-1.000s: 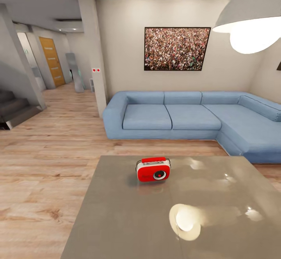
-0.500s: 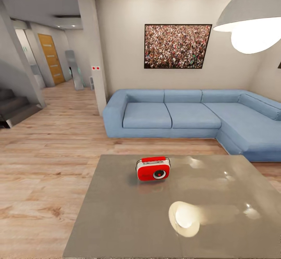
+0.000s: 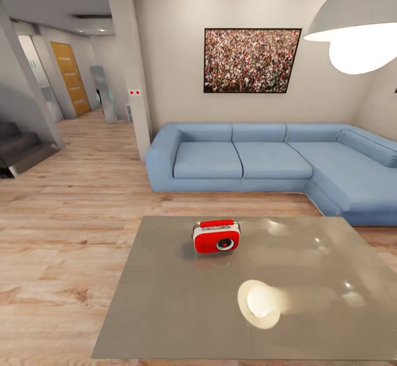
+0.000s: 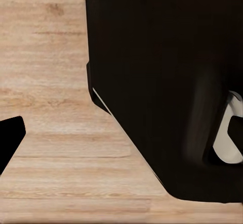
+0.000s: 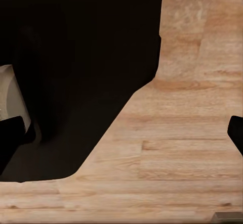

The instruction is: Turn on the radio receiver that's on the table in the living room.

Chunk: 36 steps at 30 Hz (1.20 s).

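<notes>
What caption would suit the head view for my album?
Red radio receiver sits on the glossy table, in front of the blue sofa under a crowd picture.

The head camera now sits higher and tilts down a little: the table's (image 3: pixel 165 311) near edge comes into view with floor (image 3: pixel 60 245) below it, and the ceiling lights slide toward the top. The radio receiver (image 3: pixel 216 236) shows no shift on the table.

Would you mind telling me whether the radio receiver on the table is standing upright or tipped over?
Upright: the radio receiver stands on the table, handle on top and round dial facing the camera.
</notes>
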Tool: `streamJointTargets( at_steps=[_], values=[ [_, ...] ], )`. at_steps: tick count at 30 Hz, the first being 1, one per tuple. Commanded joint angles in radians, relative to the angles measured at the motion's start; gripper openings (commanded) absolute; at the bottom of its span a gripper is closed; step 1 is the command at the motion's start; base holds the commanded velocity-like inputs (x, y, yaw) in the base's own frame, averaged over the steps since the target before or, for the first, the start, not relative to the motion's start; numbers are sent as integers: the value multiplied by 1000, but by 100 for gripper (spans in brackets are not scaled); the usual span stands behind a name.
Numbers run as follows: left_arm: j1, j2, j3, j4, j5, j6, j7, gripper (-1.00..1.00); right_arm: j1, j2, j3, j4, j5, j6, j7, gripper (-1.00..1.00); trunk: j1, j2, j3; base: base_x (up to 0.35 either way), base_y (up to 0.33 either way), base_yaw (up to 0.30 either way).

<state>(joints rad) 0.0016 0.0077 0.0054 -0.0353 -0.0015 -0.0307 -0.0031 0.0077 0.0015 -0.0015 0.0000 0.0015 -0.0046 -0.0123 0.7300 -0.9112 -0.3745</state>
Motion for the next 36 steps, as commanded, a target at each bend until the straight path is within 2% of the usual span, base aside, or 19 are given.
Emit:
streamJointTargets(
  at_steps=[1,36],
  values=[
    [0,0,0,0,0,0,0,100,0,0,0,0,0,0,0,100,-4,7,2,0,0,0],
    [0,0,0,0,0,0,0,100,0,0,0,0,0,0,0,100,-138,252,54,0,0,0]
  ],
)
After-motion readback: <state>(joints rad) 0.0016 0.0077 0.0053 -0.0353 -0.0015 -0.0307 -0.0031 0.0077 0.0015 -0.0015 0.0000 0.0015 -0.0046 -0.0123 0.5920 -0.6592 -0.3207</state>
